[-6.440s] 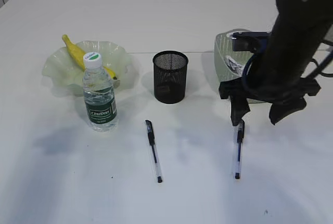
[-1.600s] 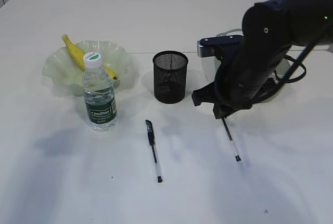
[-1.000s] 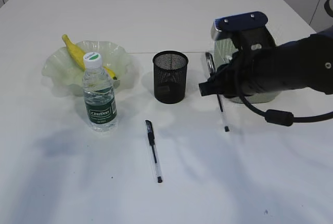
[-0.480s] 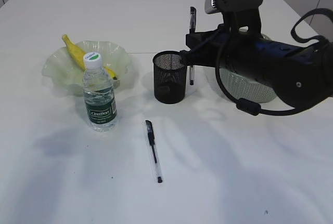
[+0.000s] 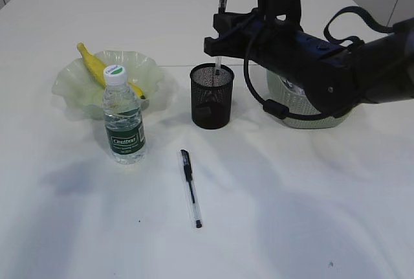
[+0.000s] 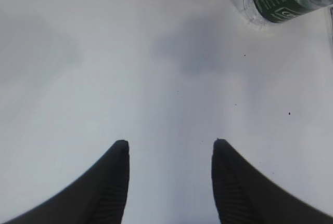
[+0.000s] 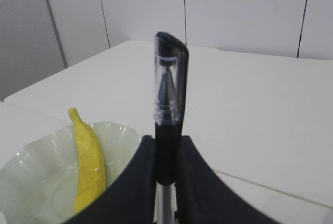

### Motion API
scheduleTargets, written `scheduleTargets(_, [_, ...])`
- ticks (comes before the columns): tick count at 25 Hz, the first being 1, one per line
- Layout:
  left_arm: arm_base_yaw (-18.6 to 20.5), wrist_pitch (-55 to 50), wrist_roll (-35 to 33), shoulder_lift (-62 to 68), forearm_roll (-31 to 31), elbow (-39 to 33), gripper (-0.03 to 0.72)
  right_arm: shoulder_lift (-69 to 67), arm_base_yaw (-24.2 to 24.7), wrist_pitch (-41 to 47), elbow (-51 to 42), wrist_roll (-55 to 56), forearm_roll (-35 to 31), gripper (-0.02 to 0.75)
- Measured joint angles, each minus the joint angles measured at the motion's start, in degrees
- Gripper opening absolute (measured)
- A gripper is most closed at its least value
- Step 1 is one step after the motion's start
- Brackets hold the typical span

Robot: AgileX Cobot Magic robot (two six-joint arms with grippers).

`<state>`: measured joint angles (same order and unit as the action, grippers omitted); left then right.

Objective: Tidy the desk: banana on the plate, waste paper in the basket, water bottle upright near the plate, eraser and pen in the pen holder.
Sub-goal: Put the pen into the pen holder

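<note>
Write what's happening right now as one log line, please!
right gripper: holds pen upright over pen holder | left gripper: open, idle | second pen: on table

Black mesh pen holder (image 5: 211, 96), yellow banana (image 5: 97, 68), pale green plate (image 5: 71, 85), green-labelled bottle (image 5: 123, 116), white tabletop (image 5: 272, 214).

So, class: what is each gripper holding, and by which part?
The right gripper clamps a pen on its barrel below the cap; the left gripper holds nothing.
</note>
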<state>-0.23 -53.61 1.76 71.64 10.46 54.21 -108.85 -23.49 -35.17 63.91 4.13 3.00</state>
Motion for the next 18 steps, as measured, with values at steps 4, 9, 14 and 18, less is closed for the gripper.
scheduleTargets(4, [0.0,-0.2,0.0,0.0,0.0,0.0,0.359,-2.7,0.0,0.3,3.9,0.0,0.0,0.048])
scheduleTargets(9, [0.0,-0.3,0.0,0.0,0.0,0.0,0.359,-5.0,0.2,1.4,6.9,0.0,0.0,0.048])
scheduleTargets(14, [0.0,-0.3,0.0,0.0,0.0,0.0,0.359,-7.1,1.4,3.6,8.4,0.0,0.0,0.048])
scheduleTargets(18, [0.0,-0.3,0.0,0.0,0.0,0.0,0.359,-8.0,2.7,4.5,8.4,0.0,0.0,0.048])
